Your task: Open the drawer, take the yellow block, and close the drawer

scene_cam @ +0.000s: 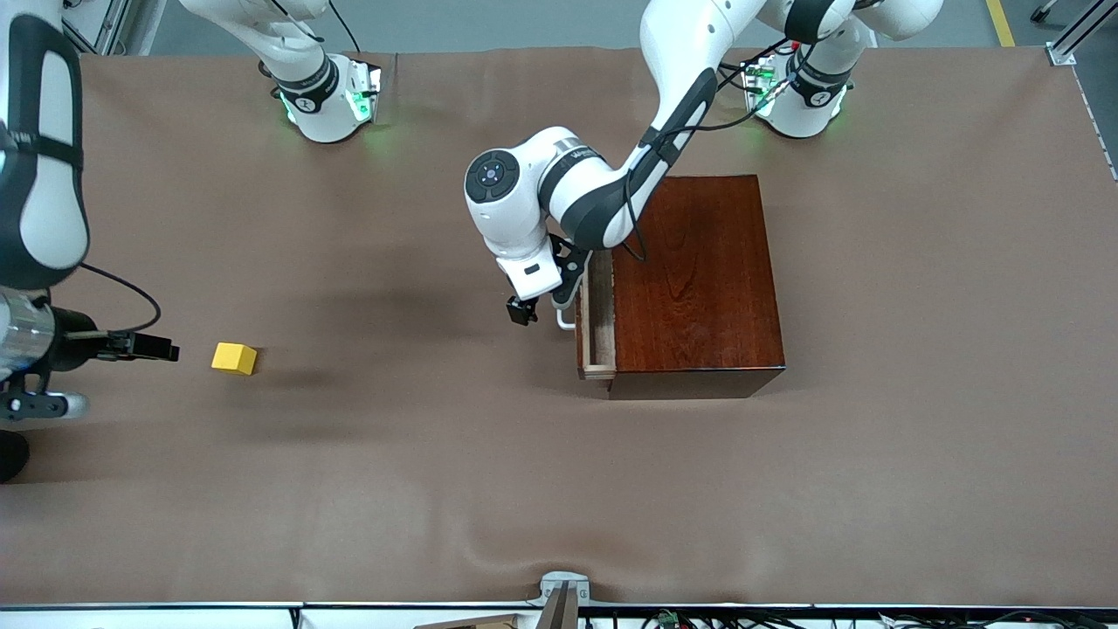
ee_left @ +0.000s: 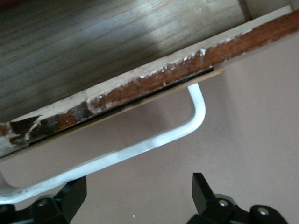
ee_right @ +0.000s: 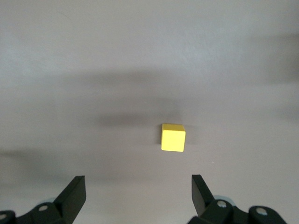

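The drawer [scene_cam: 599, 307] stands pulled out a little from the dark reddish-brown box [scene_cam: 694, 279], showing a strip of its light-wood tray [ee_left: 117, 42]. Its white handle [scene_cam: 566, 320] [ee_left: 154, 140] faces the right arm's end of the table. My left gripper [scene_cam: 541, 306] [ee_left: 138, 179] is open right at the handle, which crosses just past its fingertips [ee_left: 72, 193] and is not gripped. The yellow block [scene_cam: 234, 358] [ee_right: 173, 137] lies on the brown cloth, away from the box. My right gripper [scene_cam: 170, 352] [ee_right: 138, 178] is open and empty, held high, well above the block.
A brown cloth [scene_cam: 559, 489] covers the whole table, with soft wrinkles near the front edge. A metal bracket [scene_cam: 563, 594] sits at the middle of that edge. Both arm bases [scene_cam: 327, 100] [scene_cam: 799, 96] stand along the back.
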`<move>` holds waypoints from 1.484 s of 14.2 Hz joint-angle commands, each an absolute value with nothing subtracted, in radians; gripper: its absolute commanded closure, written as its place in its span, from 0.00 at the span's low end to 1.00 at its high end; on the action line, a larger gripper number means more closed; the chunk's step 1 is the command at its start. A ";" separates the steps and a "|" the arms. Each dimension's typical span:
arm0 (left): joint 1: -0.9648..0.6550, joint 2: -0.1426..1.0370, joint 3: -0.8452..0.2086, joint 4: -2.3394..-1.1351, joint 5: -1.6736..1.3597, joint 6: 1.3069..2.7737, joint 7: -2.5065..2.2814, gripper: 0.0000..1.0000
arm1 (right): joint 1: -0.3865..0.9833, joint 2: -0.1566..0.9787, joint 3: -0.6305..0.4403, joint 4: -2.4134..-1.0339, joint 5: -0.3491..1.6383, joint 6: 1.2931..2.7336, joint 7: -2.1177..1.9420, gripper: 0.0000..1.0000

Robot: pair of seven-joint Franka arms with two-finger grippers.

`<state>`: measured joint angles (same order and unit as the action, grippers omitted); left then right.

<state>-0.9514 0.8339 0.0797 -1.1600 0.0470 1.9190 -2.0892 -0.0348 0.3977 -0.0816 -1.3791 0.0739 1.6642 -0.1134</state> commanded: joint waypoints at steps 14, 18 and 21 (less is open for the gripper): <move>-0.931 0.815 0.095 -1.169 0.084 1.735 -2.085 0.00 | -0.037 0.105 -0.078 -1.313 0.049 1.371 -0.109 0.00; -0.962 0.720 0.081 -1.161 0.083 1.855 -2.014 0.00 | -0.035 -0.026 -0.075 -1.483 0.015 1.430 -0.110 0.00; -0.957 0.565 0.086 -1.186 0.091 1.835 -1.864 0.00 | -0.032 -0.054 -0.061 -1.502 -0.014 1.422 -0.110 0.00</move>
